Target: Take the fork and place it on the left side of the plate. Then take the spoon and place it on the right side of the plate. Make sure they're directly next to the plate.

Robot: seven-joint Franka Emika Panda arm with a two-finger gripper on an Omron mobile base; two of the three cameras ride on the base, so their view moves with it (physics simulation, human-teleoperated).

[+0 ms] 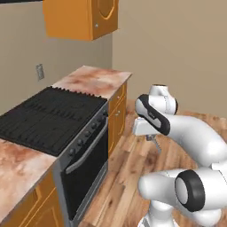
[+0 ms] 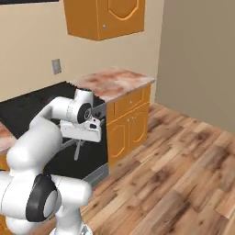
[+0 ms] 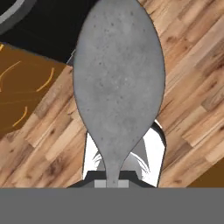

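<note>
Silver fills my hand view: the spoon (image 3: 118, 83), its oval bowl pointing away from me, thin handle running down into the gripper (image 3: 112, 181), which I have clenched on it. From the left base view I read, left to right, the black stove (image 1: 48, 117), marble counter (image 1: 95, 80) with orange cabinet (image 1: 82, 17) above, then my gripper (image 1: 153, 141) out over the wooden floor (image 1: 133, 177). From the right base view the spoon (image 2: 78, 149) hangs down from the gripper (image 2: 81, 140), in front of the oven.

The oval grey metal spoon (image 3: 118, 83) looks dull and speckled. The brown plank wood floor (image 3: 192, 87) looks smooth, with grain lines.
</note>
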